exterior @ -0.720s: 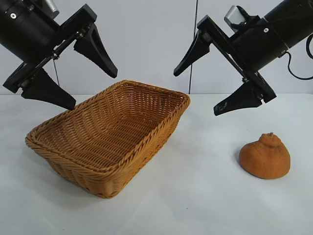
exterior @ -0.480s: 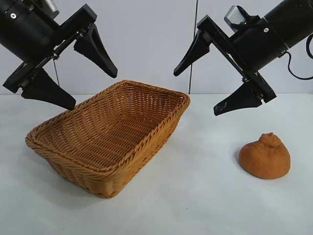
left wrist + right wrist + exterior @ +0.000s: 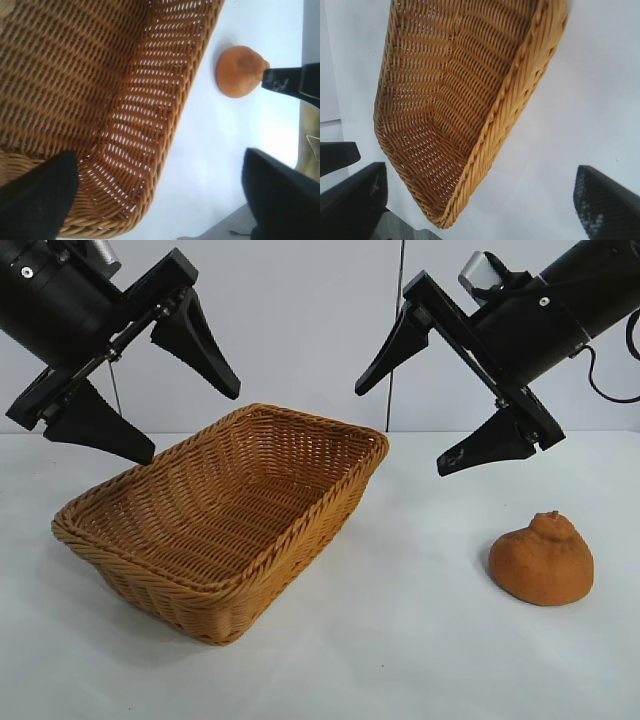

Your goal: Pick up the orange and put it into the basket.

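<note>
The orange (image 3: 541, 559) is a dull orange-brown squat fruit with a knob on top, resting on the white table at the right; it also shows in the left wrist view (image 3: 241, 71). The basket (image 3: 222, 515) is a large golden woven wicker one, empty, at centre left; it shows in the left wrist view (image 3: 100, 100) and the right wrist view (image 3: 470, 90). My left gripper (image 3: 190, 425) hangs open above the basket's far left. My right gripper (image 3: 405, 430) hangs open high above the table, up and left of the orange.
The white table (image 3: 400, 640) stretches around basket and orange, with a pale wall behind. A thin dark cable (image 3: 397, 320) hangs down the wall between the arms.
</note>
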Action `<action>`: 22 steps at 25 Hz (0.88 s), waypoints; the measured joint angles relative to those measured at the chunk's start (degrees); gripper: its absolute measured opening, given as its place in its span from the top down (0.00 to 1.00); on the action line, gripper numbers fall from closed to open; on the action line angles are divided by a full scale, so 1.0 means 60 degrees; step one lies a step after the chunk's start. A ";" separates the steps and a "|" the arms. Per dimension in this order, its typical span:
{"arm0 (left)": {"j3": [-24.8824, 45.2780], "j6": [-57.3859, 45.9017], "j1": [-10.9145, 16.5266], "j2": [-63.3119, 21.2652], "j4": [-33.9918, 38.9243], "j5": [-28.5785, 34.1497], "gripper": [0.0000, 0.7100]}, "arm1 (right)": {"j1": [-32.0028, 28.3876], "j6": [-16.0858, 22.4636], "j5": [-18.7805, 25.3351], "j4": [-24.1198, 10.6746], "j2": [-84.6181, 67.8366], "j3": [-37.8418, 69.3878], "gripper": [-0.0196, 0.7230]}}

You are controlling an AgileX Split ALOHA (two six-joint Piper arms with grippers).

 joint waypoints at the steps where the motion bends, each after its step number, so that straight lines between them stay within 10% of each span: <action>1: 0.0000 0.0000 0.0000 0.0000 0.0000 0.0000 0.11 | 0.0000 0.0000 0.0000 0.0000 0.0000 0.0000 0.04; 22: 0.0000 -0.0767 0.0192 -0.0887 0.0728 0.0849 0.11 | 0.0000 0.0000 0.0011 -0.0008 0.0000 0.0000 0.04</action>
